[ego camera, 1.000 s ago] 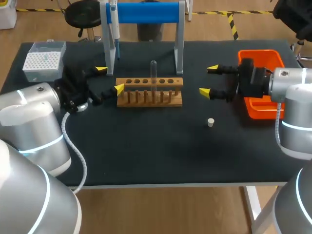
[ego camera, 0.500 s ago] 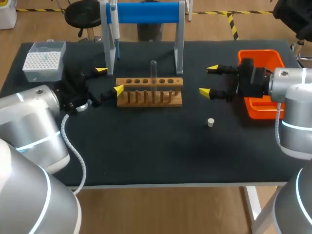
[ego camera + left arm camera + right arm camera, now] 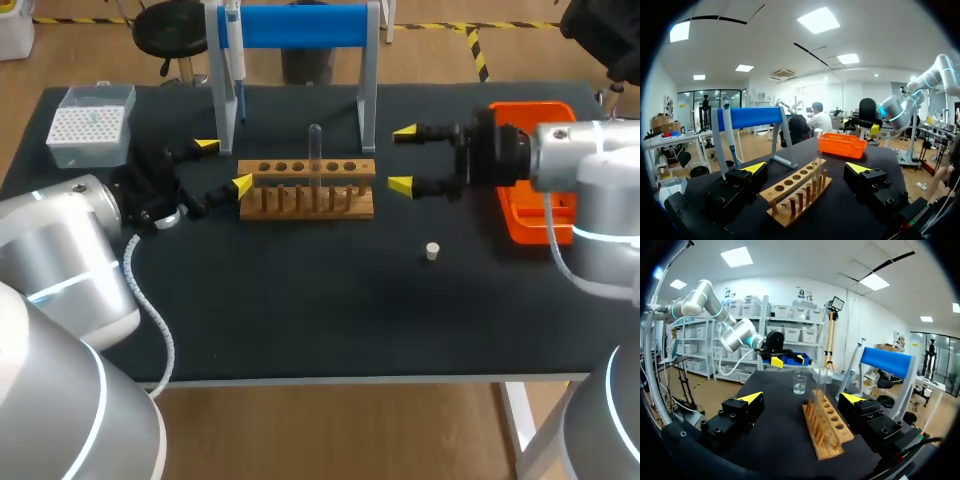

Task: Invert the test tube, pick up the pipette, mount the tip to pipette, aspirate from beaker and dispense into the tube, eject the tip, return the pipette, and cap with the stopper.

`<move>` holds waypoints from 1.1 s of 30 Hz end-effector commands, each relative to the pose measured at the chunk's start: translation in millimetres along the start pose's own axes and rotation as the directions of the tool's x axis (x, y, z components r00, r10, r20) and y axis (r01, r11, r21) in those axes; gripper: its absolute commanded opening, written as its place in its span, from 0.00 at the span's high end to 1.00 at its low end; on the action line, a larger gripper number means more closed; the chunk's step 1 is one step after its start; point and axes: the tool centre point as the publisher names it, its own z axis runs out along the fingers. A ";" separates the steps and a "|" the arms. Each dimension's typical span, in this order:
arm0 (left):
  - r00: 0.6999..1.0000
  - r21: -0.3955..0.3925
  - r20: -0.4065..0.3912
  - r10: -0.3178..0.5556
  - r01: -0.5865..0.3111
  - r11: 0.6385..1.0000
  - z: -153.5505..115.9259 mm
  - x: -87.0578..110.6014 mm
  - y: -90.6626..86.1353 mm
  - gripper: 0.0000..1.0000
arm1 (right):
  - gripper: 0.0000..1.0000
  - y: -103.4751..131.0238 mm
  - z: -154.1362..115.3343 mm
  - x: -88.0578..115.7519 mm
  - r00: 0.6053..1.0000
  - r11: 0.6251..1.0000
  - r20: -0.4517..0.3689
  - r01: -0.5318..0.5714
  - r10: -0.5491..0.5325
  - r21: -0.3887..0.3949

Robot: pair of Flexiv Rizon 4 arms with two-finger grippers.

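I am holding my right claw [image 3: 402, 158] wide and empty at the rack's [image 3: 310, 211] three o'clock, and the test tube [image 3: 315, 150] is standing upside down in that rack. Closing off-centre, I am risking tipping the glass or shoving the rack.

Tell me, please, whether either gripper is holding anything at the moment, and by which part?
Nothing is held. The left gripper and right gripper are both open at opposite ends of the wooden rack; the test tube stands in it ungripped.
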 end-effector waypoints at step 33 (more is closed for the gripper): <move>1.000 0.000 0.002 0.001 -0.001 1.000 0.0 0.7 0.2 0.00 | 0.00 -10.9 102.4 -42.6 0.960 0.994 -0.273 -0.086 0.063 -0.073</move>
